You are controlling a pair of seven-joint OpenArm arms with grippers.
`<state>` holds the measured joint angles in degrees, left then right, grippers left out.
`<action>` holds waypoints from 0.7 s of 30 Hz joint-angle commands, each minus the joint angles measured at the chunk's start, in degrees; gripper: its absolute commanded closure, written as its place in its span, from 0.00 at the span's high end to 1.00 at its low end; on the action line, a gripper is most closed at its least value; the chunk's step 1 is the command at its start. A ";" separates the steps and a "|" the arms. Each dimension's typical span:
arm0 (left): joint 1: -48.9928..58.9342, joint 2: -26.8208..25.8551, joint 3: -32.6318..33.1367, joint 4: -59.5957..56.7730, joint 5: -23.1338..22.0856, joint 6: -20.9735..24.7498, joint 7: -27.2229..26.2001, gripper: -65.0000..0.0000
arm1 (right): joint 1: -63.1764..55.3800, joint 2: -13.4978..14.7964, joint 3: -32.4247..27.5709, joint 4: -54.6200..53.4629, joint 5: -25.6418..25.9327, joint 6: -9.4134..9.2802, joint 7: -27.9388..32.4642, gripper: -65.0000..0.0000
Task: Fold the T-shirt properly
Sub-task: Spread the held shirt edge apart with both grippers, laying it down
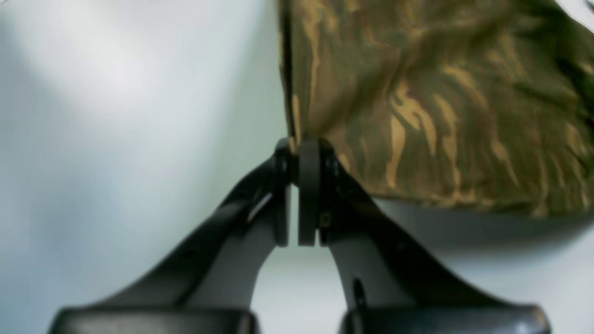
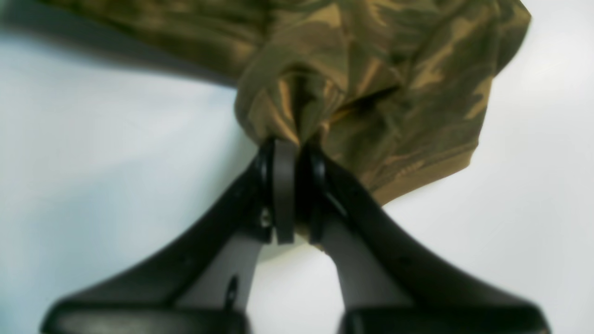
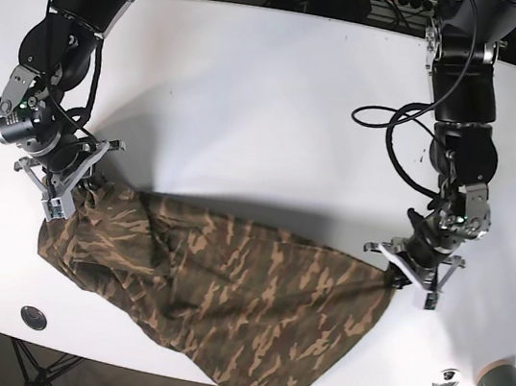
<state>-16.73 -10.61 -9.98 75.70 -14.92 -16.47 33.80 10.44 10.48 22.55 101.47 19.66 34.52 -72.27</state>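
On the white worktop [image 3: 274, 89], the camo T-shirt [image 3: 223, 295] is lying across the near half, stretched between the two arms, with its lower part hanging over the near edge. Cloth is rumpled, not flat, with creases running diagonally across it.

Left gripper [image 1: 297, 153] is sitting at the shirt's edge on the base view's right [image 3: 400, 272]; its fingers [image 1: 308, 195] are pressing nearly together, only a thin slit showing between them, and pinching a thin bit of the fabric edge at their tips. In the left wrist view the cloth is rising from the tips up and to the right, casting a shadow on the worktop below it.

Right gripper [image 2: 292, 148] is working the opposite end, on the base view's left [image 3: 79, 191]; its fingers [image 2: 284, 195] are closing on a thick bunched wad of fabric, some cloth also showing down between the fingers. In the right wrist view the shirt is spreading up and to the right from that pinch.

Both wrist views are blurred, so seams and hems are not readable
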 commanded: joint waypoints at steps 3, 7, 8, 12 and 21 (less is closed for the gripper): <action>3.32 -2.53 -4.84 9.44 -1.04 -0.63 1.41 0.00 | 0.60 0.46 0.09 1.08 1.04 0.07 1.37 0.04; 7.54 -3.15 -8.97 15.24 -1.04 -0.63 2.46 0.00 | -0.11 -0.50 0.09 1.08 1.04 0.07 1.37 0.04; 8.69 -3.67 -9.93 16.47 -1.04 -0.72 2.55 0.00 | -0.28 -0.59 0.09 1.08 1.04 0.07 1.37 0.04; 13.35 -4.47 -14.15 21.57 -1.04 -4.15 2.55 0.00 | -2.13 -0.85 0.00 1.08 1.04 0.07 1.37 0.04; 21.35 -4.38 -23.91 28.78 -1.04 -11.18 2.55 0.00 | -5.21 -2.61 0.09 1.08 1.04 0.07 1.46 0.04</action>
<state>4.64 -14.17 -32.67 101.95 -15.31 -26.98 37.76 4.67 7.20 22.41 101.51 20.14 34.57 -71.94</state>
